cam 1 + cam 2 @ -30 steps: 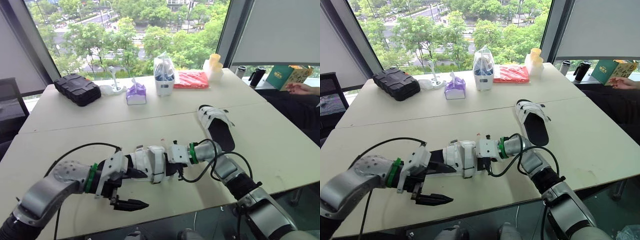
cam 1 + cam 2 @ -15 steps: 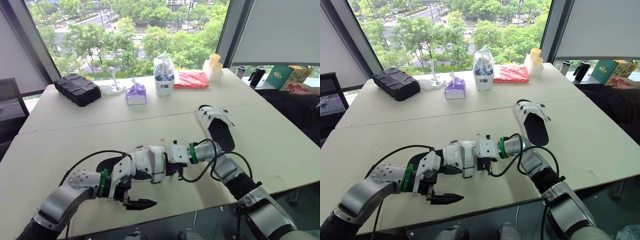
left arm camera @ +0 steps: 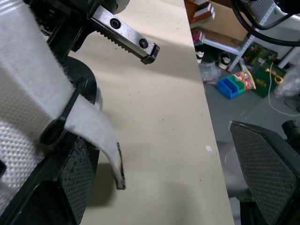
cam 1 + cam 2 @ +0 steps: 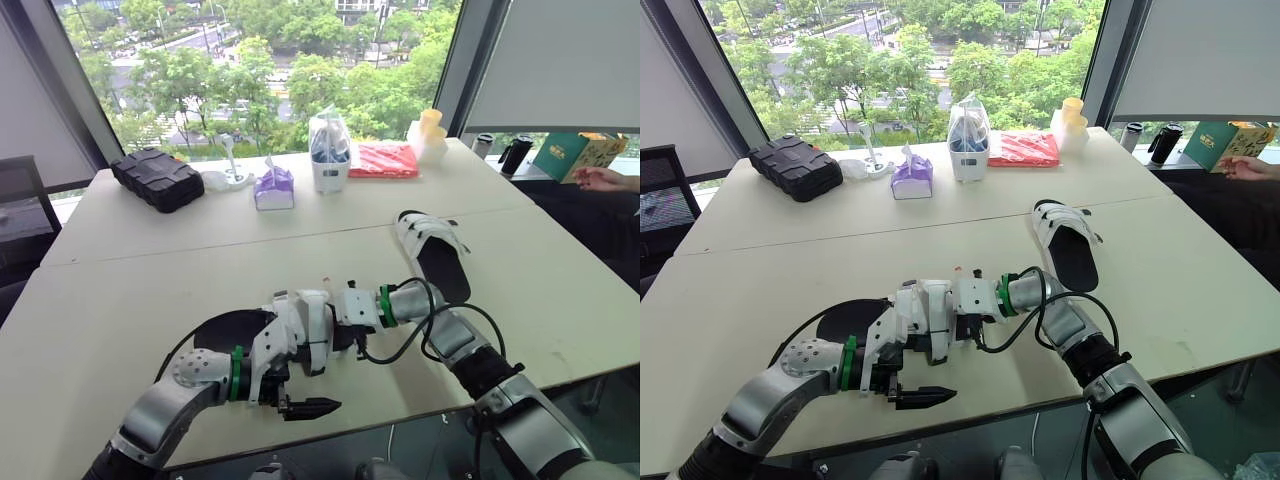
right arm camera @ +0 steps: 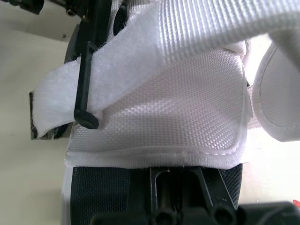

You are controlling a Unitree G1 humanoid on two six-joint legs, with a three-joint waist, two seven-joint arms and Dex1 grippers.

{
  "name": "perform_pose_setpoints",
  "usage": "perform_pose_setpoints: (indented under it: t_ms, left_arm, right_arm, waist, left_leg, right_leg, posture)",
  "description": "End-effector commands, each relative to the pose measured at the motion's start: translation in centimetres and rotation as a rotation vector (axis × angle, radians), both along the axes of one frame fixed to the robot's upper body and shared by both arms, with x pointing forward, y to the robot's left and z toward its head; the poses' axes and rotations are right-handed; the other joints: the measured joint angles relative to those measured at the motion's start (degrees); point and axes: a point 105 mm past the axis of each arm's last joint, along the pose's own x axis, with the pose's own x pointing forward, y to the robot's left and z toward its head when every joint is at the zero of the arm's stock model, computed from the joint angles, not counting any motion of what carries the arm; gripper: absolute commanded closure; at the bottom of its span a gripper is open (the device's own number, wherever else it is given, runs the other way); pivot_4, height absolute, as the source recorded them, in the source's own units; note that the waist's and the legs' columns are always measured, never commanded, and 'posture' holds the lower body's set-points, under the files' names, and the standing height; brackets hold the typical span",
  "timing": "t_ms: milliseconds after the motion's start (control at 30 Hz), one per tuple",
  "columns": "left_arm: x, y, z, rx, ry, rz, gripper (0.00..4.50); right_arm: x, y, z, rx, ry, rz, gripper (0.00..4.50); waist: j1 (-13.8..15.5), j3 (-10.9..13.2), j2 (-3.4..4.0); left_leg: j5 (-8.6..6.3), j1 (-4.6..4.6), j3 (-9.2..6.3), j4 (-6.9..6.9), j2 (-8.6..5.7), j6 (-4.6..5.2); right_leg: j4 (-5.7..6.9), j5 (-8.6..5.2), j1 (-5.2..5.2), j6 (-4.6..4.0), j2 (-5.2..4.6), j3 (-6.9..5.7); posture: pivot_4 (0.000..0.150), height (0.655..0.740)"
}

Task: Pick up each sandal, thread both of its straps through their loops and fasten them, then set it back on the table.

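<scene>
**First sandal** [image 4: 300, 325]: held low over the table [image 4: 560, 300] near its front edge, clenched between the fingers of the right gripper [image 4: 335, 335]. A white strap [image 3: 89, 122] is seen passed through a black loop [image 3: 63, 117]. **Left gripper** [image 4: 308, 407]: placed at 6 o'clock of this sandal, fingers [image 3: 267, 164] released and spread. **Second sandal** [image 4: 435, 255]: laid on the table at 2 o'clock.

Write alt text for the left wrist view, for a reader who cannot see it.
A white sandal strap passes through a black loop, its loose end hanging over the beige table. The left end effector is open, its textured black fingers spread wide to either side.
</scene>
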Motion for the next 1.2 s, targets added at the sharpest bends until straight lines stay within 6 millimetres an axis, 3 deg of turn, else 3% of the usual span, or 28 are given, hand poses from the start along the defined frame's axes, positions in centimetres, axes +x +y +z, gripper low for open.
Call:
perform_pose_setpoints:
  t_ms: [33,100,300,467,667,833,1067,1200]
  left_arm:
    - [1.1,0.6,-0.3,0.026,-0.006,0.087,0.59]
    - [1.2,0.7,-0.5,0.023,0.007,0.099,1.38]
    - [1.2,0.8,-0.9,0.031,0.030,0.110,4.39]
    - [0.6,0.8,-1.0,0.035,0.066,0.083,4.46]
    - [-4.1,1.5,-0.4,0.098,0.138,-0.205,4.46]
    - [-5.6,2.5,-0.4,0.166,0.117,-0.327,4.46]
    - [-4.3,2.5,0.8,0.158,0.037,-0.319,4.46]
    - [-2.2,2.5,3.8,0.130,-0.040,-0.293,4.46]
  right_arm:
    - [-0.5,-0.5,-2.1,-0.071,0.052,-0.009,4.50]
    - [-0.5,-0.4,-2.0,-0.069,0.051,-0.008,4.50]
    - [-0.4,-0.4,-1.9,-0.070,0.049,-0.009,4.50]
    - [-0.3,-0.5,-1.9,-0.072,0.049,-0.011,4.50]
    - [-0.4,-0.6,-2.0,-0.075,0.051,-0.007,4.50]
    - [-0.5,-0.5,-2.0,-0.076,0.054,-0.002,4.50]
    - [-0.5,-0.7,-2.0,-0.082,0.055,-0.002,4.50]
    - [-0.5,-0.8,-2.0,-0.084,0.054,-0.003,4.50]
  waist:
    - [-0.01,0.00,0.00]
    - [-0.04,0.00,0.00]
    - [-0.05,0.00,0.00]
    - [-0.07,0.00,0.00]
    - [-0.20,0.01,0.02]
    - [-0.45,0.01,0.01]
    - [-0.34,0.01,0.00]
    - [-0.12,0.02,-0.02]
  left_leg:
    - [0.00,0.00,0.00,0.02,0.00,0.00]
    - [0.00,0.00,0.00,0.03,0.00,0.00]
    - [0.00,-0.02,0.00,-0.08,0.00,0.00]
    - [0.00,-0.02,0.00,-0.06,0.00,0.00]
    - [0.00,-0.02,0.01,-0.19,0.01,0.00]
    - [-0.01,-0.04,0.01,-0.22,0.02,-0.01]
    - [0.00,0.00,0.02,-0.65,0.04,0.00]
    - [0.00,0.00,0.00,-0.54,0.04,-0.01]
  right_leg:
    - [0.00,-0.06,0.01,0.11,0.00,0.00]
    - [0.00,-0.08,0.01,0.13,0.00,0.00]
    - [0.00,0.04,-0.08,-0.05,0.00,-0.01]
    - [0.00,0.02,-0.06,-0.03,0.00,-0.01]
    - [-0.02,0.02,-0.14,-0.06,0.01,-0.01]
    - [-0.03,-0.04,-0.16,-0.15,-0.01,-0.01]
    - [-0.05,-0.17,-0.32,-0.26,0.01,-0.03]
    - [-0.03,-0.17,-0.25,-0.28,0.02,-0.06]
  posture:
    - [0.150,0.7400]
    - [0.150,0.7400]
    - [0.150,0.7400]
    - [0.150,0.7400]
    - [0.150,0.7400]
    - [0.150,0.7400]
    - [0.150,0.7400]
    - [0.150,0.7400]
